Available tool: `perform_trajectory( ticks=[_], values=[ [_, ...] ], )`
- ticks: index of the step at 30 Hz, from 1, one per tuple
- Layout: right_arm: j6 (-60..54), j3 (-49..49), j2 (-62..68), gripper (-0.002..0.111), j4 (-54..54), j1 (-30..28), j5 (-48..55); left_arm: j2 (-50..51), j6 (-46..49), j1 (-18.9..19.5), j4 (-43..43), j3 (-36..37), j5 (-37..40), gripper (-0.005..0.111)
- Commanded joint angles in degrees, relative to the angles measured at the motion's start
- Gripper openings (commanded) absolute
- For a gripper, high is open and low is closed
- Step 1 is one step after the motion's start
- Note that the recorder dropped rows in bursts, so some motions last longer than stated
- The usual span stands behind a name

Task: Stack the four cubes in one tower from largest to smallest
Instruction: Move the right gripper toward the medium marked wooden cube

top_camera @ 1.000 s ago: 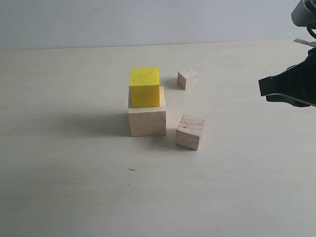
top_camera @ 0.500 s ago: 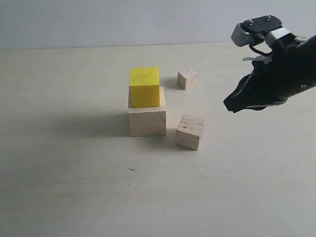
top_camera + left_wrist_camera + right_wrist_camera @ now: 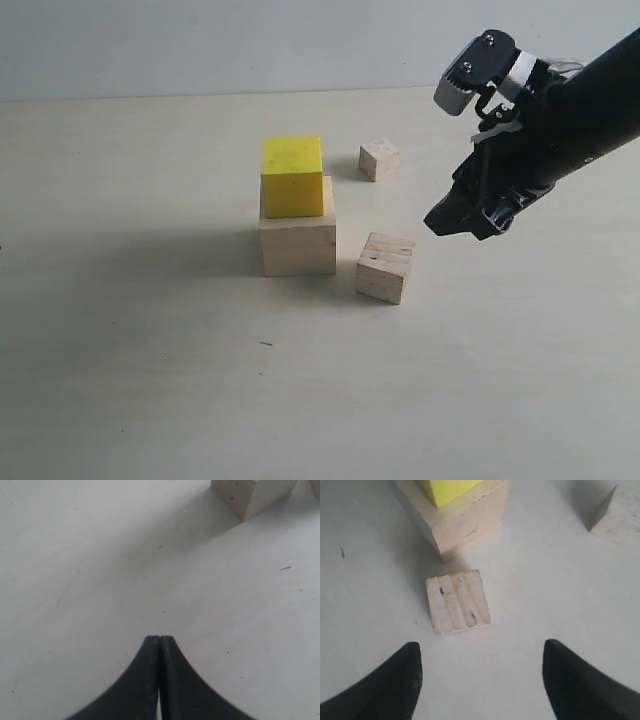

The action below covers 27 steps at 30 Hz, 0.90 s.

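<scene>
The largest pale wood cube [image 3: 298, 245] stands mid-table with the bright yellow cube [image 3: 293, 176] on top of it. The grooved wood cube [image 3: 385, 267] lies on the table just right of that pair, also seen as the grooved cube [image 3: 458, 601] ahead of the right fingers. The smallest pale cube [image 3: 379, 159] sits behind it. My right gripper [image 3: 462, 226] hangs open above the table, right of the grooved cube, holding nothing; its jaws stand wide apart [image 3: 480, 652]. My left gripper [image 3: 160, 638] is shut and empty over bare table, with a corner of the largest cube [image 3: 250, 495] beyond it.
The pale tabletop [image 3: 150, 350] stretches wide to the left and front of the cubes. A light wall [image 3: 200, 45] rises behind the table's far edge.
The right arm has come in from the right edge toward the grooved cube and lowered. Its jaws have gone from shut to wide open. The cubes have not moved.
</scene>
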Motion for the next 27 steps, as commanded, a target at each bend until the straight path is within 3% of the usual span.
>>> perform_trajectory(
  ticks=[1, 13, 27],
  values=[
    [-5.87, -0.41, 2.76, 0.066, 2.60, -0.01, -0.40, -0.28, -0.63, 0.25, -0.69, 0.03, -0.13, 0.000],
    [-25.19, -0.41, 8.22, 0.066, 17.62, -0.01, -0.53, -0.28, -0.63, 0.25, -0.69, 0.03, -3.43, 0.000],
    [-35.58, -0.74, 15.14, 0.066, 26.74, -0.01, -3.06, -0.28, 1.35, 0.25, -0.69, 0.13, -3.98, 0.000]
  ],
)
